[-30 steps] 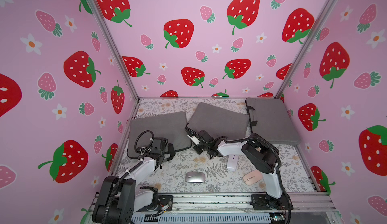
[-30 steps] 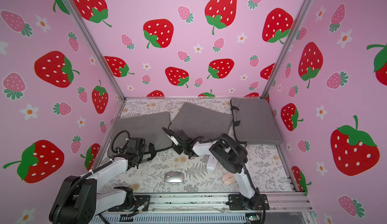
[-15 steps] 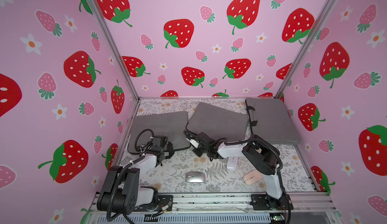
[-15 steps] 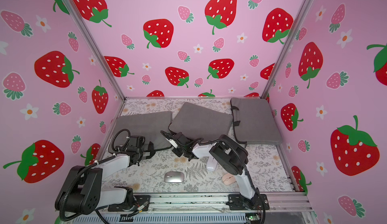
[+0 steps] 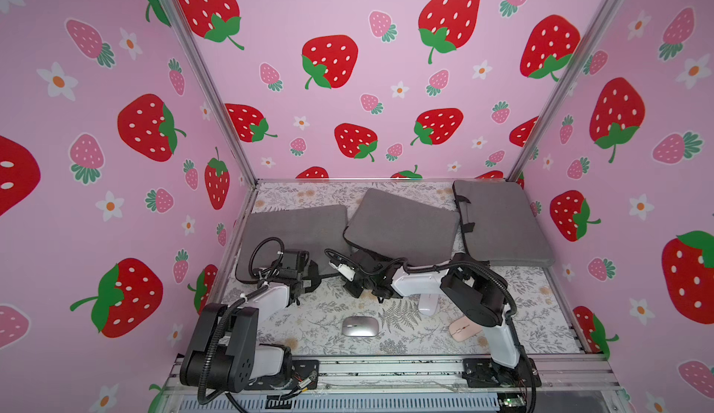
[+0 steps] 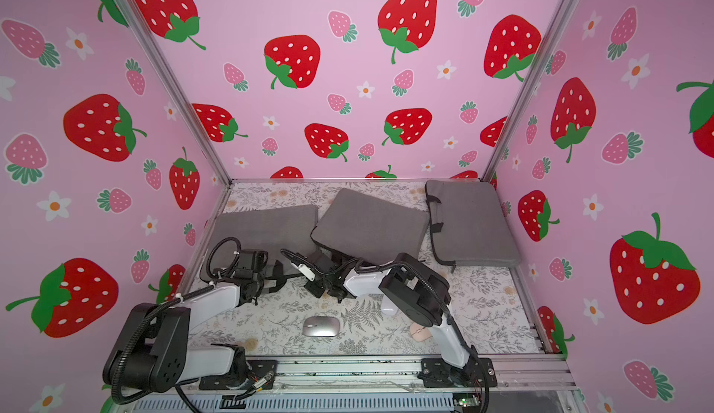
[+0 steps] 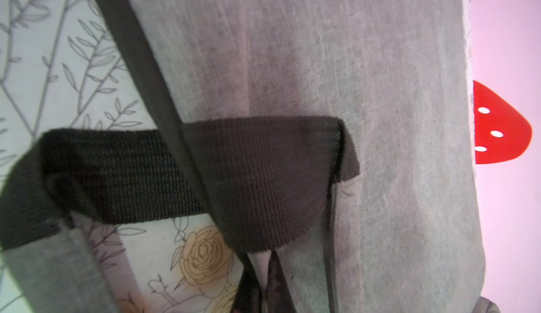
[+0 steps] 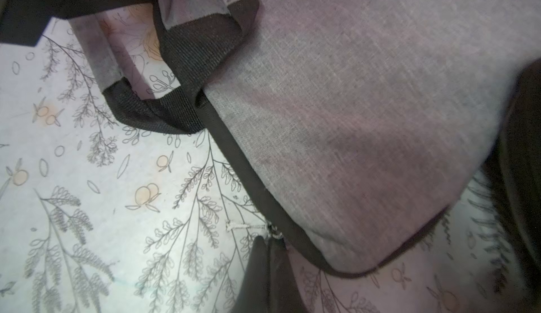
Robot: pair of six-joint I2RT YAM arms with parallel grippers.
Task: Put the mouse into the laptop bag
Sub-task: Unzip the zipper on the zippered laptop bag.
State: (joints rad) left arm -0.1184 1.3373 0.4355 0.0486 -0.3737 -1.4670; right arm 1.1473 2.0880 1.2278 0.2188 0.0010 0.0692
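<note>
In both top views the silver mouse (image 5: pixel 359 326) (image 6: pixel 320 326) lies on the floral mat (image 5: pixel 541 314), outside the leftmost laptop bag (image 5: pixel 293 229) (image 6: pixel 266 225) and well apart from its near edge. Left wrist view: the left gripper (image 7: pixel 263 267) is closed on the bag's black-trimmed edge, just beside the handle (image 7: pixel 123 173), which loops out over the mat. Right wrist view: the right gripper (image 8: pixel 268 250) is pinched shut on the zipper pull (image 8: pixel 275 234) at the bag's rounded corner.
</note>
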